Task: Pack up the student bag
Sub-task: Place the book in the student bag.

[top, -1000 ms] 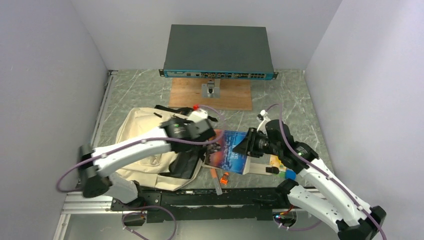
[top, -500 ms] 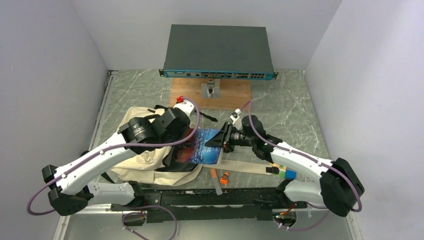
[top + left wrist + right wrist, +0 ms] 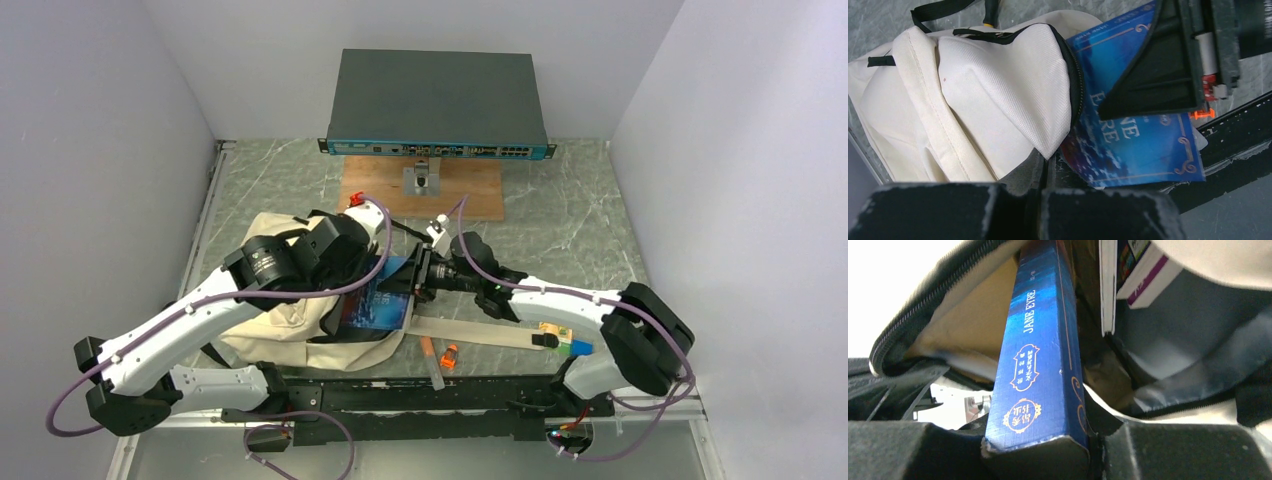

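1. Top external: within the last second my right gripper (image 3: 420, 282), clamped on the blue book (image 3: 378, 306), has pushed it leftward, halfway into the student bag (image 3: 998, 85).
2. Left gripper (image 3: 1041, 187) pinches the bag's mouth open; insertion looks nearly done.

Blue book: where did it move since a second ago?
The right claw, shut on the blue book, slid it left into the mouth of the student bag, which the left claw lifted open. The network switch and small orange thing stayed put.
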You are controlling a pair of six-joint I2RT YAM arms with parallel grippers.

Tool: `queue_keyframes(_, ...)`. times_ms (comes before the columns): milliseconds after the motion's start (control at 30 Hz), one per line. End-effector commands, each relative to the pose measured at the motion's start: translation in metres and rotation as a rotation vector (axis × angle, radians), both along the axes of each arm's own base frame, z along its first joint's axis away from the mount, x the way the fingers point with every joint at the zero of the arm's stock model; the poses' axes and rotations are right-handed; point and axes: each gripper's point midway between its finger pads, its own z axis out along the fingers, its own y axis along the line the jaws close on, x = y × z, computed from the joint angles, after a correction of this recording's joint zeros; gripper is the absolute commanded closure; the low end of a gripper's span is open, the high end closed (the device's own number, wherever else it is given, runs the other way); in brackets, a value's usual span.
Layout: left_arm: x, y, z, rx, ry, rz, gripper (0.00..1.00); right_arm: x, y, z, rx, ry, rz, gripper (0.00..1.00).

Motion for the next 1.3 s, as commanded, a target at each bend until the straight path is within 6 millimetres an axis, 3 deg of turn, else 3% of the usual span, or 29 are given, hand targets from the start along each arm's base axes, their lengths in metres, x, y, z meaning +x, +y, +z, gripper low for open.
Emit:
queue_keyframes(0,0.004,-0.021,0.045,-0.152,-0.058,-0.021,1.00,0.028,0.024,0.115,0.343,-0.272,-0.060,1.00)
queue_keyframes(167,0.001,-0.029,0.044,-0.163,-0.020,-0.038,1.00,0.050,0.057,0.112,0.349,-0.307,-0.152,1.00)
queue_keyframes(233,0.001,-0.021,0.042,-0.140,-0.025,-0.010,1.00,0.060,0.067,0.109,0.359,-0.325,-0.198,1.00)
queue_keyframes(300,0.000,-0.014,0.036,-0.118,-0.024,-0.003,1.00,0.071,0.078,0.093,0.320,-0.347,-0.217,1.00)
queue_keyframes(333,-0.001,-0.012,0.033,-0.115,-0.025,-0.004,1.00,0.076,0.083,0.082,0.294,-0.349,-0.216,0.93)
queue_keyframes(500,-0.006,-0.004,-0.009,-0.018,0.054,0.032,1.00,0.070,0.088,0.036,0.219,-0.322,-0.145,0.33)
queue_keyframes(600,-0.008,-0.002,-0.022,-0.046,0.057,0.051,1.00,0.056,0.079,0.018,0.157,-0.270,-0.085,0.19)
queue_keyframes(667,-0.009,-0.002,-0.022,-0.095,0.032,0.050,1.00,0.041,0.073,0.011,0.139,-0.249,-0.031,0.16)
queue_keyframes(767,-0.011,-0.001,-0.017,-0.153,0.000,0.042,1.00,0.022,0.065,0.001,0.143,-0.213,0.017,0.16)
queue_keyframes(833,-0.012,-0.001,-0.016,-0.169,-0.007,0.038,1.00,0.015,0.063,-0.003,0.171,-0.182,0.023,0.24)
queue_keyframes(933,-0.012,-0.001,-0.016,-0.175,-0.005,0.034,1.00,0.015,0.070,-0.004,0.204,-0.192,0.043,0.49)
queue_keyframes(1033,-0.013,-0.002,-0.019,-0.170,0.003,0.032,1.00,0.023,0.091,0.005,0.244,-0.217,0.065,0.74)
queue_keyframes(1100,-0.013,0.014,-0.022,-0.129,-0.003,0.090,1.00,0.035,0.102,0.008,0.260,-0.242,0.038,0.84)
queue_keyframes(1200,-0.016,0.025,-0.021,-0.116,-0.014,0.102,1.00,0.046,0.114,0.021,0.310,-0.278,0.024,0.87)
queue_keyframes(1267,-0.018,0.025,-0.021,-0.138,-0.018,0.095,1.00,0.049,0.114,0.018,0.315,-0.269,0.005,0.79)
